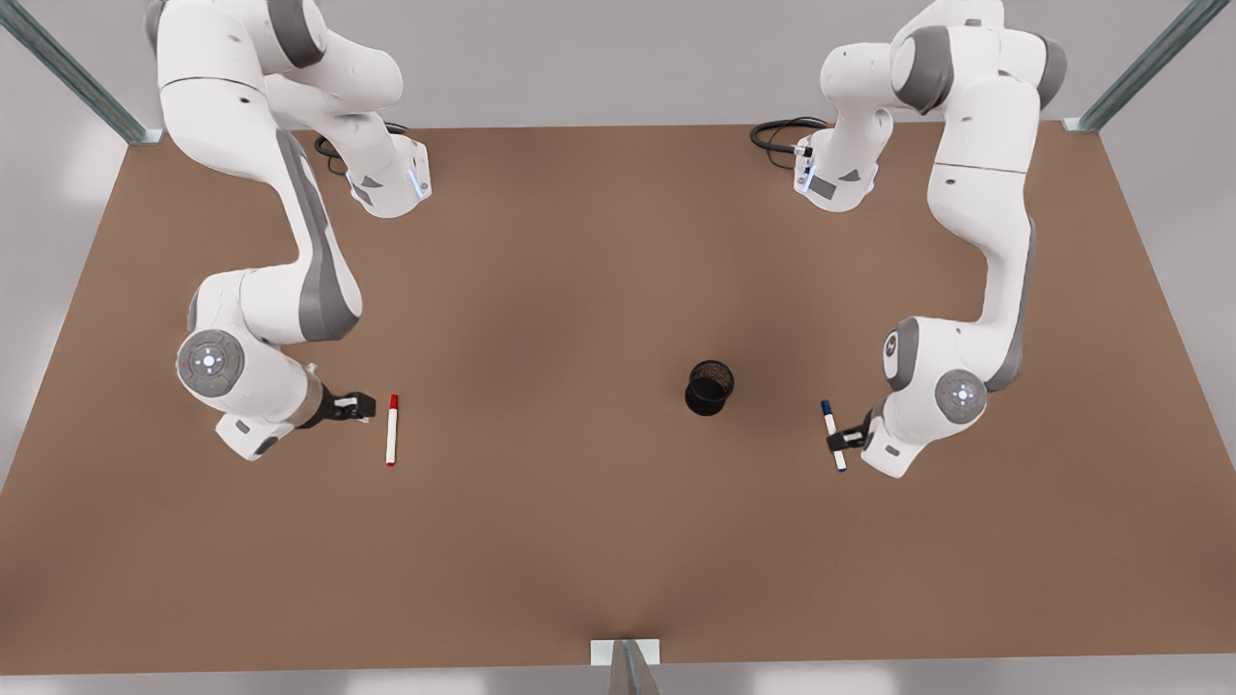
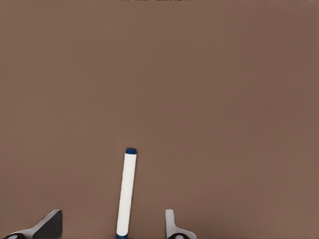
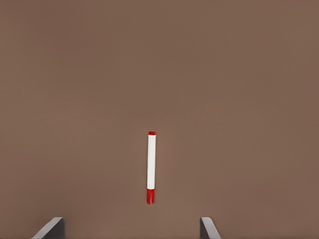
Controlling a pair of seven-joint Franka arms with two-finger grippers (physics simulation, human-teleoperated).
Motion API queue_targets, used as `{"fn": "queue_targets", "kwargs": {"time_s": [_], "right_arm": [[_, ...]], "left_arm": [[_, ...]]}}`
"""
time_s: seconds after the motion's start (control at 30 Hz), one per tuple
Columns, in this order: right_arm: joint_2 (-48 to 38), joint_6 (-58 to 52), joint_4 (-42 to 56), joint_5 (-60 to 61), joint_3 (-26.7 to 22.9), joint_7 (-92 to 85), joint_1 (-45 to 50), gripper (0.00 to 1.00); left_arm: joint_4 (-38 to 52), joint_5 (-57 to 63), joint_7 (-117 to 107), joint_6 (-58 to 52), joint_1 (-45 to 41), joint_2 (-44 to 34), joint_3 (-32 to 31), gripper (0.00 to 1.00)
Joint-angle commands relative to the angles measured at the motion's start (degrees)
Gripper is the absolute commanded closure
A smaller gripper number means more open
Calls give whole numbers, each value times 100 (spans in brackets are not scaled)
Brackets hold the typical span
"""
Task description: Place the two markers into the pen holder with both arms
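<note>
The red-capped marker (image 1: 391, 430) lies flat on the brown table (image 1: 579, 541) at the front view's left. My right gripper (image 1: 357, 406) hovers just beside its capped end, open, and the marker (image 3: 151, 167) lies ahead of the fingers in the right wrist view. The blue-capped marker (image 1: 829, 421) lies at the front view's right. My left gripper (image 1: 843, 441) is down over it, open, with one finger on each side of the barrel (image 2: 126, 191). Between the two markers stands the black mesh pen holder (image 1: 710, 388), nearer the blue one.
Both arm bases sit at the table's far edge with black cables (image 1: 784, 135) beside them. Metal frame posts (image 1: 1139, 72) stand at the far corners, and a small bracket (image 1: 626, 653) is at the near edge.
</note>
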Motion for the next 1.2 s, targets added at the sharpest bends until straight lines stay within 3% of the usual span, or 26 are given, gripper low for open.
{"fn": "queue_targets", "kwargs": {"time_s": [0.0, 0.17, 0.2, 0.27, 0.33, 0.53, 0.93, 1.0, 1.17], "right_arm": [[77, 850, -271, -4, 2, 739, -13, 0], [982, 1518, -351, -4, 11, 977, -30, 0], [1087, 1571, -368, 5, 11, 977, -30, 0], [1289, 1782, -394, 5, 11, 968, -92, 0], [1377, 1940, -456, 5, 11, 959, -92, 0], [1456, 2731, -992, 14, 19, 933, -180, 1], [1659, 2986, -939, 14, 28, 950, -136, 27], [1694, 2986, -948, 14, 28, 924, -144, 33], [1729, 2959, -992, 22, 28, 942, -144, 36]], "left_arm": [[-15, 67, -1399, 744, -2, 83, 0, 0], [38, 67, -1434, 744, -11, 434, 0, 3], [38, 76, -1434, 753, -11, 531, 0, 6], [56, 339, -1372, 762, -11, 584, 0, 24], [249, 410, -1399, 762, -11, 751, 0, 33], [319, 428, -1153, 762, -29, 865, -9, 37], [311, 436, -713, 762, -73, 979, -9, 58], [311, 436, -713, 762, -73, 979, -9, 58], [319, 445, -643, 762, -73, 1032, -9, 59]]}}
